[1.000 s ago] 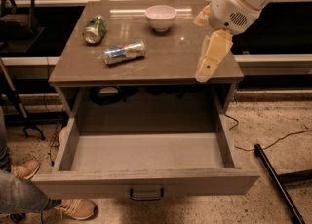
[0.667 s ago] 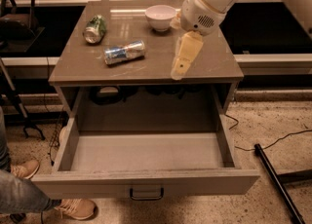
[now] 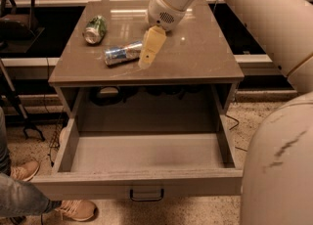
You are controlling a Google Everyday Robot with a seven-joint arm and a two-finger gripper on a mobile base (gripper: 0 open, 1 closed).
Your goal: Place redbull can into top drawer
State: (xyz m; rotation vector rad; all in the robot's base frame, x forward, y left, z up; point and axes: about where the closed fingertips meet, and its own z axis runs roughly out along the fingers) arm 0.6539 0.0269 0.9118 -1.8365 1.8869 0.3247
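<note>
One redbull can (image 3: 122, 54), on its side on the worktop (image 3: 195, 57), long axis running roughly crosswise. Its right end is just beside the gripper (image 3: 150, 48), so the can lies to the gripper's left as seen. One gripper, tilted down over the worktop; open or closed cannot be told, nothing seen lifted. One top drawer (image 3: 137, 184), standing open below the worktop's front edge.

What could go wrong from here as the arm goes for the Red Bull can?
1. The redbull can lies on its side just left of the gripper; a nudge could roll it toward the front edge of the tabletop.
2. The green can lies close behind it, so a reach that goes too far could bump or grab the wrong can.
</note>
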